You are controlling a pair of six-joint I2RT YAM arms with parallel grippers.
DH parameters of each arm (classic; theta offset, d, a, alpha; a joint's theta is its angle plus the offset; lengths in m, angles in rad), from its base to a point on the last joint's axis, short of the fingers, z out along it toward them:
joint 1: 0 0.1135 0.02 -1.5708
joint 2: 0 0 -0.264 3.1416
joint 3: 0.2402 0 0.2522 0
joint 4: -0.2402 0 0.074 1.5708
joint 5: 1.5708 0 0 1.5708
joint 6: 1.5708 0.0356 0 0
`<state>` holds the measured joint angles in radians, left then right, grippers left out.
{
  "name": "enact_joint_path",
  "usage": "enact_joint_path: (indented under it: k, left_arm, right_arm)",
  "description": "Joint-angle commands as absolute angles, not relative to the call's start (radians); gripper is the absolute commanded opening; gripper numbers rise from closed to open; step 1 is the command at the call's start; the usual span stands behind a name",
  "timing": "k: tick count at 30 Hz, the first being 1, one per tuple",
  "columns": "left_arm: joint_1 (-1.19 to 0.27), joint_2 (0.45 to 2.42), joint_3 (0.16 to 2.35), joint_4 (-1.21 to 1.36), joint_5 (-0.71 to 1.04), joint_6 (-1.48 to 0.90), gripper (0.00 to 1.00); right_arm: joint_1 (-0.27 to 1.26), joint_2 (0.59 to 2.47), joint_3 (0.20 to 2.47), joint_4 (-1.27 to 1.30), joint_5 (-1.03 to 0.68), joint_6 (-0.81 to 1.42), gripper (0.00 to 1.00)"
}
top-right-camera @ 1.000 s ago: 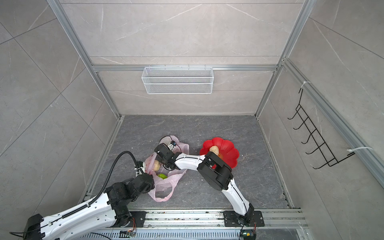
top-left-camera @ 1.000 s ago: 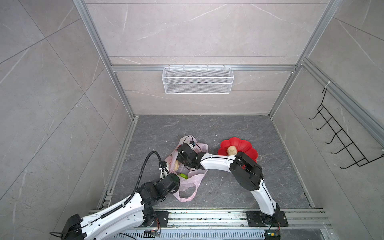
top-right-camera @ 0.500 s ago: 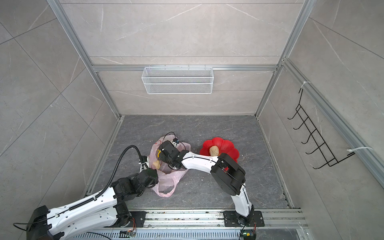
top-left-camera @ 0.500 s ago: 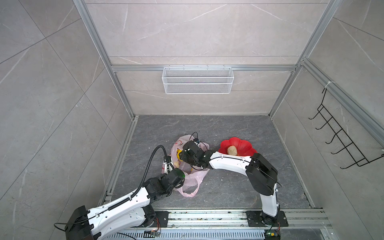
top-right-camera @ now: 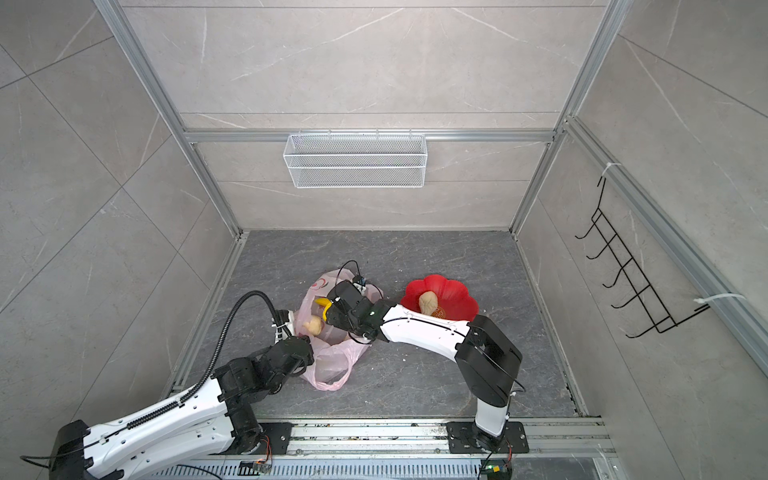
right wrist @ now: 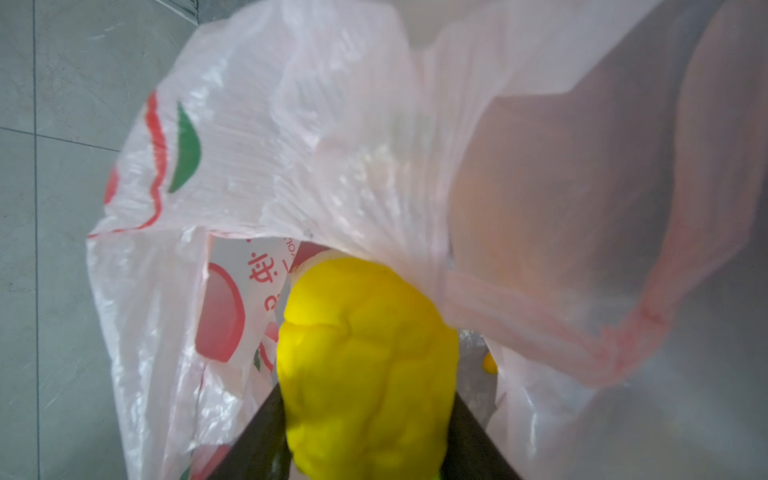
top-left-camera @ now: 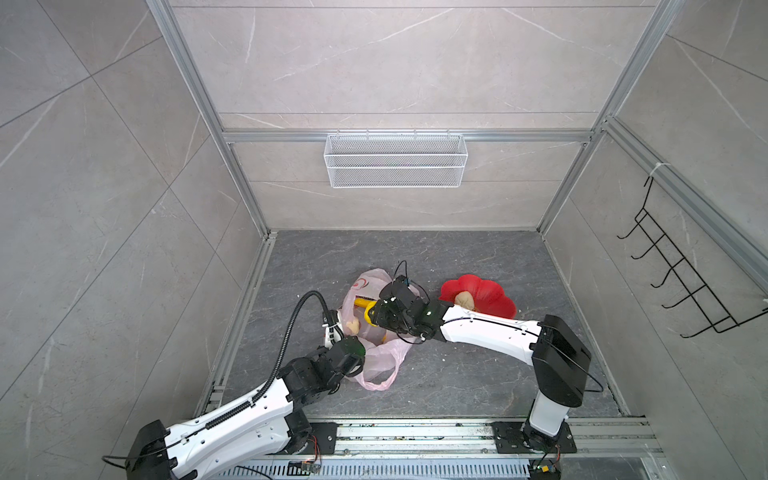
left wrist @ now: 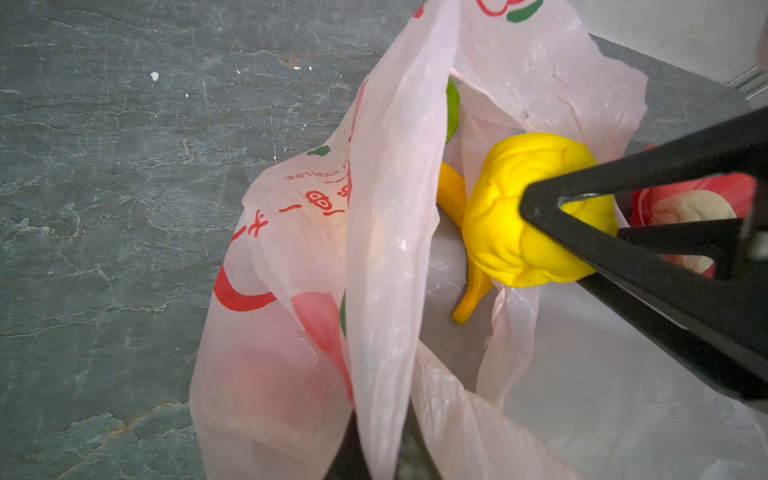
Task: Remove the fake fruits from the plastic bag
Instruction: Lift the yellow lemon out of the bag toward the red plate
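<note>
The right end effector (right wrist: 368,399), jaws partway apart, clamps the yellow lumpy fruit (left wrist: 536,216) at the mouth of the plastic bag (top-left-camera: 368,282), left of the middle of the desk (top-left-camera: 457,257). A second ago no yellow showed there. The fruit has come up, likely bound for the red dish (top-left-camera: 494,295) alongside, where a beige fruit (top-left-camera: 464,300) already sits. The left end effector (left wrist: 374,457), fully closed, pinches the bag's rim. A banana (left wrist: 453,195) remains inside.
</note>
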<state>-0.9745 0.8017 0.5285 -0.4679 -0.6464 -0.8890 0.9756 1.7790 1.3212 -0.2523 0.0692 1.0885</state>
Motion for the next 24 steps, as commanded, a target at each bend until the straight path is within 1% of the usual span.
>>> enact_joint_path:
  k: [1,6,16,21,24]
  left_arm:
    - [-0.969,0.789,0.519,-0.475,-0.672,-0.885,0.00]
    - [-0.969,0.792,0.489,-0.474,-0.652,-0.900,0.00]
    - [-0.969,0.797,0.468,-0.477,-0.631,-0.907,0.00]
    - [-0.969,0.786,0.464,-0.478,-0.632,-0.907,0.00]
    - [-0.969,0.793,0.472,-0.472,-0.631,-0.898,0.00]
  right_arm:
    - [0.982,1.712,1.306,-0.328,0.049,1.025,0.36]
    - [0.981,1.659,1.299,-0.367,0.029,0.962,0.36]
    - [0.970,1.515,1.266,-0.450,0.077,0.892,0.35]
    - [0.944,1.414,1.251,-0.544,0.144,0.851,0.36]
    - [0.896,1.341,1.220,-0.606,0.184,0.834,0.36]
